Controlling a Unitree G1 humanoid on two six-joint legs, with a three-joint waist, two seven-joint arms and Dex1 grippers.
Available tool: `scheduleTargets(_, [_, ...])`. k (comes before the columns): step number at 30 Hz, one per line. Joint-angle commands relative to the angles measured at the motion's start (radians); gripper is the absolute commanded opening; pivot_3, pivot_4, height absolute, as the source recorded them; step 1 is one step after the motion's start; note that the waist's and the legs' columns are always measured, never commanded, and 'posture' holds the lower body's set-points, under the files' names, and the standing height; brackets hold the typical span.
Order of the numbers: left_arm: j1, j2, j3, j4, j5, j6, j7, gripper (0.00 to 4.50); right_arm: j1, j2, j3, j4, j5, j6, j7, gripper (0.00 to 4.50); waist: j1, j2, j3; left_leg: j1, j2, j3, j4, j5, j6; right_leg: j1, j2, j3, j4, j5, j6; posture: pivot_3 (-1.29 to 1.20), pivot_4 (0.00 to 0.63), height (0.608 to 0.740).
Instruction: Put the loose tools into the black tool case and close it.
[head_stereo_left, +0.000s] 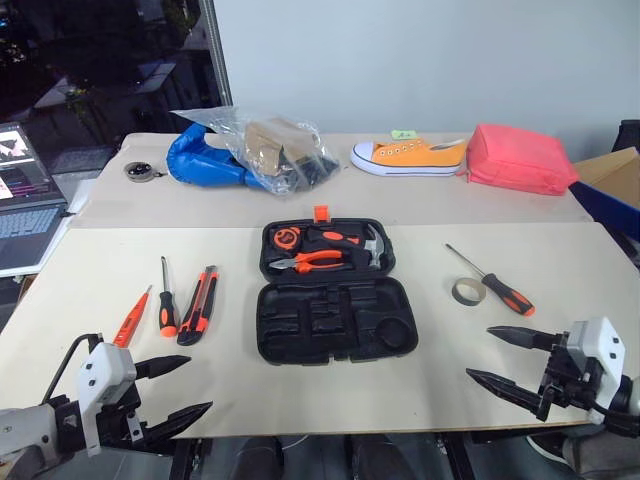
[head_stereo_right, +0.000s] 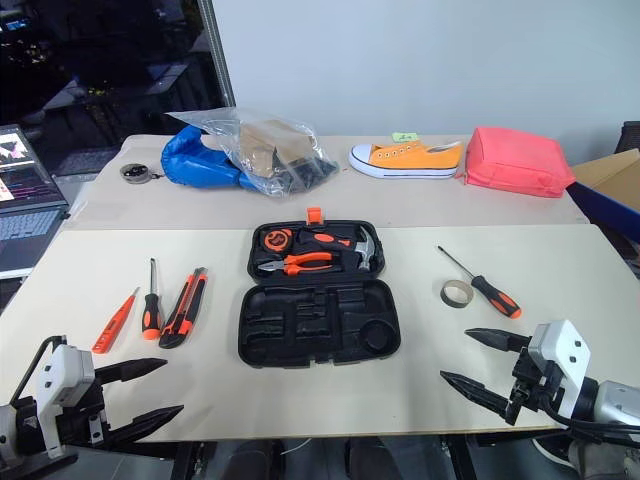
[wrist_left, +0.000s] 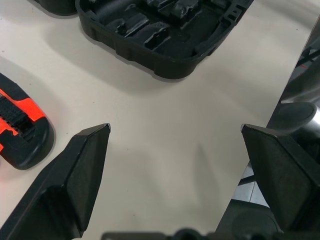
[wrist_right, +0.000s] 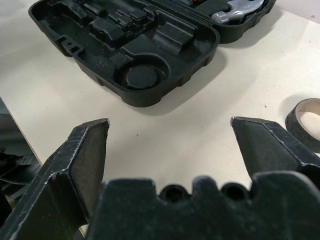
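The left gripper (head_stereo_left: 168, 392) and the right gripper (head_stereo_left: 502, 358) hang at the near edge of the table (head_stereo_left: 420, 400), each with its 2 black fingers spread wide and nothing between them; no tool is picked up yet, so the step in hand looks like the first reach.

To do it well, each arm should take the tools on its own side; the fingers should straddle a handle across its width, at the thick grip, and come down squarely so the tool does not roll.

Just beyond the left gripper lie 3 tools side by side: the slim orange tester screwdriver (head_stereo_left: 132, 316), leaning with its tip away and to the right; a black-and-orange screwdriver (head_stereo_left: 166, 297), its shaft pointing away; the orange-and-black utility knife (head_stereo_left: 198, 305), long axis also near to far.

The black tool case (head_stereo_left: 325, 290) lies open in the middle, empty slotted half nearest, long axis left to right.

Right of it, the tape roll (head_stereo_left: 466, 292) touches the second screwdriver (head_stereo_left: 490, 279), whose shaft points away and to the left, handle nearer
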Motion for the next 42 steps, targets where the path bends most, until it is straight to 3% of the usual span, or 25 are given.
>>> scheduleTargets(1, [-0.012, -0.031, 0.016, -0.055, -0.032, 0.005, 0.056, 4.49, -0.045, 0.001, -0.018, -0.041, 0.032, -0.009, -0.024, 4.50, -0.001, 0.000, 0.000, 0.000, 0.000, 0.000, 0.000, 0.000, 0.000, 0.000, 0.000, 0.000, 0.000, 0.000, 0.000, 0.00, 0.150, 0.740])
scheduleTargets(7, [-0.207, -0.146, 0.095, -0.115, -0.168, 0.271, 0.516, 4.49, -0.285, 0.034, 0.157, -0.228, 0.200, 0.121, -0.135, 4.50, -0.002, 0.000, 0.001, 0.001, 0.001, 0.001, 0.001, 0.001, 0.003, 0.001, 0.002, 0.002, 0.002, 0.001, 0.001, 0.00, 0.150, 0.740])
scheduleTargets(11, [-0.429, -0.054, 0.144, -0.085, -0.213, 0.728, 0.845, 4.49, -0.445, 0.027, 0.283, -0.239, 0.223, 0.164, -0.123, 4.50, 0.006, -0.003, 0.002, 0.002, 0.002, -0.003, 0.001, 0.001, 0.003, 0.003, 0.006, 0.000, 0.003, 0.001, 0.002, 0.00, 0.150, 0.740])
scheduleTargets(13, [-0.559, -0.015, 0.153, -0.038, -0.262, 0.908, 0.901, 4.49, -0.508, 0.027, 0.329, -0.223, 0.223, 0.174, -0.108, 4.50, 0.006, -0.003, 0.002, 0.002, 0.002, -0.005, 0.001, 0.001, 0.003, 0.003, 0.006, -0.001, 0.004, 0.003, 0.005, 0.00, 0.150, 0.740])
scheduleTargets(17, [-0.819, 0.011, 0.102, 0.079, -0.218, 1.209, 0.984, 4.49, -0.628, 0.051, 0.403, -0.171, 0.210, 0.168, -0.084, 4.50, 0.001, -0.005, 0.004, -0.001, 0.000, -0.005, 0.000, 0.001, 0.003, 0.002, 0.006, -0.001, 0.002, 0.003, 0.009, 0.00, 0.150, 0.740])
scheduleTargets(21, [-0.936, -0.008, 0.034, 0.208, -0.197, 1.245, 1.066, 4.49, -0.662, 0.048, 0.411, -0.148, 0.210, 0.162, -0.063, 4.50, -0.003, -0.006, 0.004, -0.002, 0.000, -0.005, 0.000, -0.003, 0.004, 0.002, 0.006, -0.001, 0.001, 0.002, 0.010, 0.00, 0.150, 0.740])
scheduleTargets(27, [-1.037, -0.057, -0.061, 0.329, -0.147, 1.245, 1.143, 4.49, -0.587, 0.027, 0.370, -0.182, 0.204, 0.146, -0.057, 4.50, 0.007, -0.006, 0.004, -0.008, -0.001, -0.009, 0.000, -0.006, 0.004, -0.002, 0.006, -0.003, 0.002, 0.005, 0.003, 0.00, 0.150, 0.740])
scheduleTargets(30, [-1.018, -0.091, -0.068, 0.356, -0.166, 1.245, 1.169, 3.78, -0.541, 0.026, 0.347, -0.206, 0.199, 0.142, -0.074, 4.50, 0.005, -0.006, 0.004, -0.010, -0.002, -0.009, 0.001, -0.006, 0.004, -0.003, 0.003, -0.003, 0.003, 0.004, 0.003, 0.00, 0.150, 0.740])
scheduleTargets(38, [-0.994, -0.150, -0.038, 0.330, -0.170, 1.245, 1.221, 0.90, -0.492, 0.037, 0.335, -0.225, 0.180, 0.125, -0.098, 4.50, 0.004, -0.006, 0.003, -0.001, -0.003, -0.010, 0.002, -0.006, 0.004, 0.004, 0.003, -0.002, 0.006, 0.002, 0.007, 0.00, 0.150, 0.740])
scheduleTargets(42, [-1.016, -0.142, 0.016, 0.232, -0.145, 1.205, 1.171, 0.84, -0.461, 0.044, 0.327, -0.222, 0.168, 0.109, -0.104, 4.50, 0.000, -0.007, 0.004, -0.001, -0.004, -0.009, 0.002, -0.005, 0.003, 0.004, 0.004, -0.001, 0.006, 0.000, 0.011, 0.00, 0.150, 0.740])
